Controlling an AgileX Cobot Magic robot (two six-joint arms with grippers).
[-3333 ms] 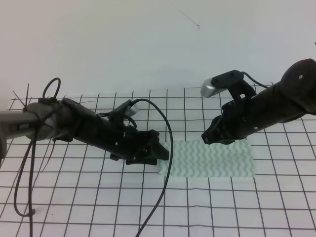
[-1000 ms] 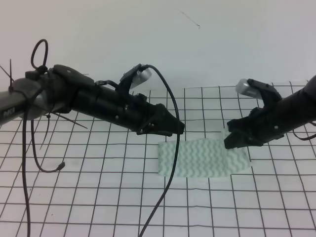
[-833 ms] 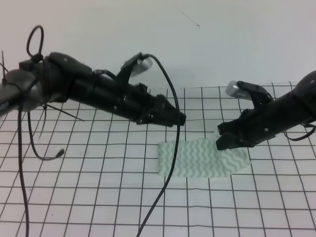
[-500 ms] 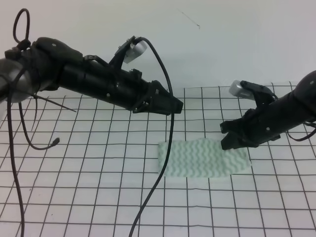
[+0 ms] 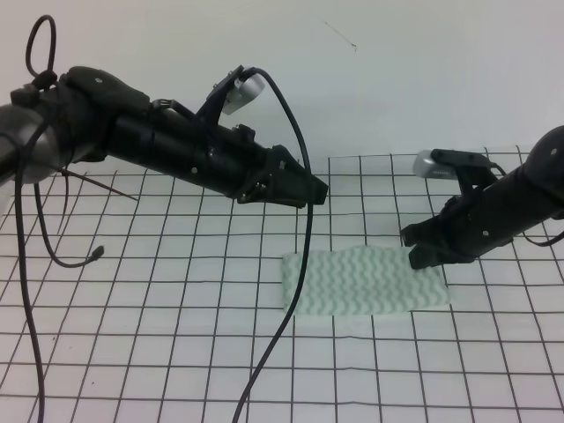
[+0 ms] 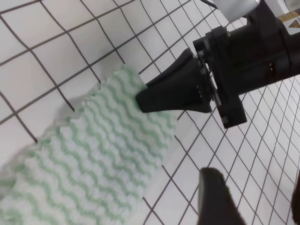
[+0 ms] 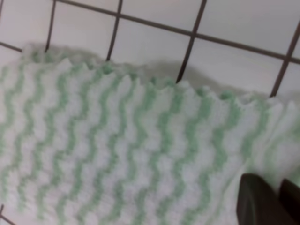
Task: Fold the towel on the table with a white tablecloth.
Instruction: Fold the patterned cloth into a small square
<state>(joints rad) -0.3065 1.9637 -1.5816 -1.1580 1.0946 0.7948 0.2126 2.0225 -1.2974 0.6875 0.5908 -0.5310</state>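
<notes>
Right fingers [image 5: 421,251] have shifted rightward over the towel's [image 5: 361,282] far corner.

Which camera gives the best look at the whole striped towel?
The exterior high view: the towel lies there almost whole on the table. The left wrist view shows one end, the right wrist view only a close-up patch along one edge.

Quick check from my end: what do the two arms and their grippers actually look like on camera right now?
Both arms are matte black. The left arm is thick and tubular, with a silver-grey wrist camera on top and loose black cables looping off it. The left gripper ends in blunt jaws. The right arm carries a similar silver camera, and the right gripper ends in wedge-shaped black jaws.
</notes>
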